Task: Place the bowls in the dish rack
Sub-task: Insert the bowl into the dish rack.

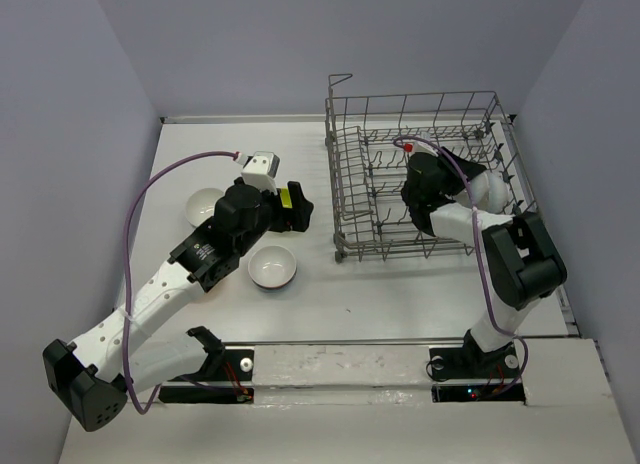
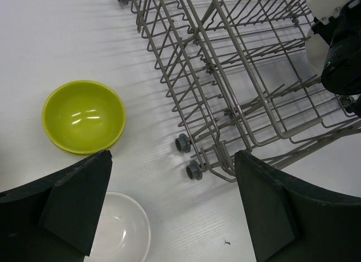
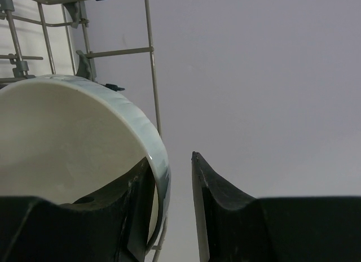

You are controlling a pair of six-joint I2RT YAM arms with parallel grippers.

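Note:
The grey wire dish rack [image 1: 420, 174] stands at the back right; it also shows in the left wrist view [image 2: 237, 75]. My right gripper [image 1: 465, 184] is inside it, its jaws slightly apart around the rim of a white bowl [image 3: 67, 126] with a pale blue outside. The rim lies against the left finger [image 3: 132, 211], with a gap to the right finger [image 3: 217, 211]. That bowl [image 1: 492, 189] stands on edge in the rack. My left gripper [image 1: 297, 206] is open and empty above a lime bowl [image 2: 84, 116]. White bowls [image 1: 272, 267] [image 1: 205, 206] sit on the table.
The rack's corner wheels [image 2: 189, 157] rest on the table beside my left gripper [image 2: 175, 205]. The nearer white bowl [image 2: 121, 231] lies by the left finger [image 2: 79, 200]. Grey walls close the table on three sides.

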